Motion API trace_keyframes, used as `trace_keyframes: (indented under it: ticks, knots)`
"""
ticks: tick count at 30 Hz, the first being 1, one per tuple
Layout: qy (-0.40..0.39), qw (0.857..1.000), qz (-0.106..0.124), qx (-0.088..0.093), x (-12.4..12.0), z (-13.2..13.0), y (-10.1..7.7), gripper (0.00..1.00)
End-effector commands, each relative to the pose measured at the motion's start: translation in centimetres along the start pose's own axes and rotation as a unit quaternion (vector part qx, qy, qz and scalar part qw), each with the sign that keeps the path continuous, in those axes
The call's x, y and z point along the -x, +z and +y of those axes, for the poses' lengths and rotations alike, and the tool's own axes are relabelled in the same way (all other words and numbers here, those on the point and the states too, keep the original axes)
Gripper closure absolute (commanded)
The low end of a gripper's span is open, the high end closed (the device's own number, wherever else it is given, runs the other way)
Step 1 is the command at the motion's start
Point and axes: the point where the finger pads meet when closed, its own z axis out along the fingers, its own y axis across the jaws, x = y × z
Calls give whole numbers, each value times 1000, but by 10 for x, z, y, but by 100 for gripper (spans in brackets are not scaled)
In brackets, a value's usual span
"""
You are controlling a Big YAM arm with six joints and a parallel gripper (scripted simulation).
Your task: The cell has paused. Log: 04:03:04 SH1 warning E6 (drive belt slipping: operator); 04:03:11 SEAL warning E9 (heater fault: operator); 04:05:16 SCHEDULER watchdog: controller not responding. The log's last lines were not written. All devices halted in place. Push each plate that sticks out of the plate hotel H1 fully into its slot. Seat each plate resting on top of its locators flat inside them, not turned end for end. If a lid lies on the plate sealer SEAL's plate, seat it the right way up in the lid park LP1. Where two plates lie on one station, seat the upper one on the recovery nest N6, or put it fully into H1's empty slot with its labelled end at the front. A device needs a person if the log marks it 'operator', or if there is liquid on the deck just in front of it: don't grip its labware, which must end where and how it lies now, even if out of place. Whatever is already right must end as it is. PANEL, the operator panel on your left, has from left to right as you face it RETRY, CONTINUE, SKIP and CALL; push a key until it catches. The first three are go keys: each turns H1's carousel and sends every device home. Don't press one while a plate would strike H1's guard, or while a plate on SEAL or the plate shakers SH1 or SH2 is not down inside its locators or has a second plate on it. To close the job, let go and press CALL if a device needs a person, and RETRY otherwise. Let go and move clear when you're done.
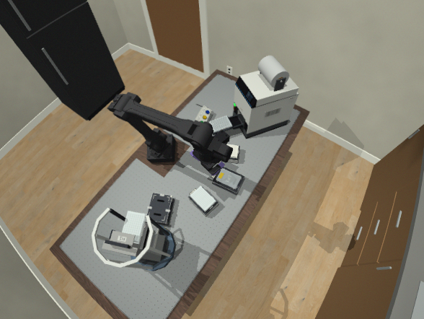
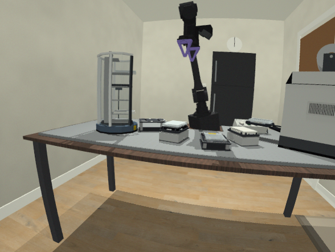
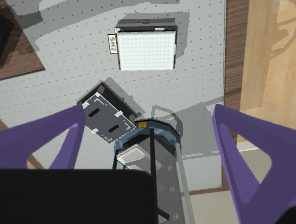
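My gripper [image 2: 188, 55] [image 3: 148, 111] is open and empty, high above the table and pointing down. Below it in the wrist view are the black recovery nest N6 [image 3: 107, 118] [image 1: 161, 208] [image 2: 151, 124] and the round plate hotel H1 [image 3: 148, 150] [image 1: 126, 238] [image 2: 115, 91]. A white gridded plate [image 1: 134, 221] shows at the hotel's top. A shaker carries a white plate [image 1: 202, 199] [image 2: 174, 124] [image 3: 147, 48], its label at the left in the wrist view. The lid park LP1 [image 1: 228, 180] [image 2: 215, 139] holds a part with a yellow label. A second shaker with a plate [image 1: 234, 151] [image 2: 244, 131] stands beside the sealer SEAL [image 1: 267, 99] [image 2: 310, 116]. A plate [image 1: 221, 123] [image 2: 260, 121] lies on the sealer's tray.
The operator panel [image 1: 204, 115] [image 2: 242, 125] sits behind the sealer's tray, near the arm's base [image 1: 160, 146]. The table's front edge [image 2: 171, 161] runs close to the stations. A black cabinet [image 1: 61, 54] stands on the floor behind the arm.
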Motion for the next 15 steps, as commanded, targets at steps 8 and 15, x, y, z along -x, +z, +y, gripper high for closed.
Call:
trace_keyframes:
  ticks: [8, 15]
  knots:
    - [-13, 1000, -6, -13, 2, -5, -15, 0]
    - [-11, 1000, -6, -13, 2, -5, -15, 0]
